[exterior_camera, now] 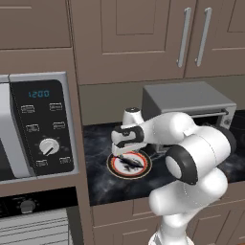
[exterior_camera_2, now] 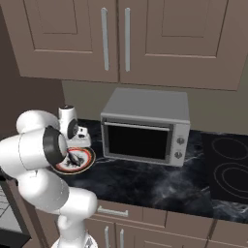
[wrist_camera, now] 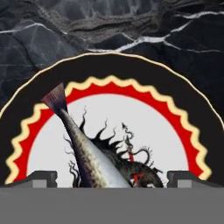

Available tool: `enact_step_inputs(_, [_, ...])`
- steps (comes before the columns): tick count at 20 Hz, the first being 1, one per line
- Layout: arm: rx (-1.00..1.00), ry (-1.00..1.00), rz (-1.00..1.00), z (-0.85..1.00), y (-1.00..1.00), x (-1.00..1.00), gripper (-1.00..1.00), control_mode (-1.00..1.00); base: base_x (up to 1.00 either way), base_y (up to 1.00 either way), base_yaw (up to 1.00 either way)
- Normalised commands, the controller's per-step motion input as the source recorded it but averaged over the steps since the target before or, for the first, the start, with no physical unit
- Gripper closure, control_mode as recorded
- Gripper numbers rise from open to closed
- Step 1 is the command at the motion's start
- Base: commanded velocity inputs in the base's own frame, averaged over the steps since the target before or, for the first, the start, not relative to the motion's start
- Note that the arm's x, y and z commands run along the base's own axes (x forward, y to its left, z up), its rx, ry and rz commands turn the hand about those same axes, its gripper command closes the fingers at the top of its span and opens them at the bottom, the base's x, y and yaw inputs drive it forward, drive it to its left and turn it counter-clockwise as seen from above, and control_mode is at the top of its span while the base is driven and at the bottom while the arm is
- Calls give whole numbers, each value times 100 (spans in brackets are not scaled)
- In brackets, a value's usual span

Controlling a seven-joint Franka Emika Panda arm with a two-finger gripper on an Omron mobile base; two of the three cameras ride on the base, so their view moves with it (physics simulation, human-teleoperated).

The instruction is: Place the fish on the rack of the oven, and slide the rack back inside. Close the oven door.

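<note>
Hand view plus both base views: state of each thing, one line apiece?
fish: lying on the plate, not gripped
plate: flat on the counter
hand: open, fingertips either side of the fish
toaster oven: door shut
upper cabinets: doors shut

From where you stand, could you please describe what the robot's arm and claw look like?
The arm is glossy white, built of rounded, bulbous segments with dark grey-black bands and caps at the joints. The claw ends in two small, dark, blocky finger tips. No cables or markings are visible.

The fish lies on the plate below me; plate on the counter; toaster oven to its right.
</note>
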Motion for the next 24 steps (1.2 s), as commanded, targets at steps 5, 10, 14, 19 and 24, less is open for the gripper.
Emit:
enact_step_inputs(5, [0,9,0,-26,-10,-7,-100,-100,0,0,0])
enact_step_inputs(10, [0,12,0,-25,-5,0,-100,-100,0,0,0])
enact_step_inputs(14, [0,14,0,-32,0,0,-100,-100,0,0,0])
enact_step_inputs(19, [0,9,0,-42,0,0,100,-100,0,0,0])
enact_step_inputs(24, [0,-2,0,-31,1,-25,100,-100,0,0,0])
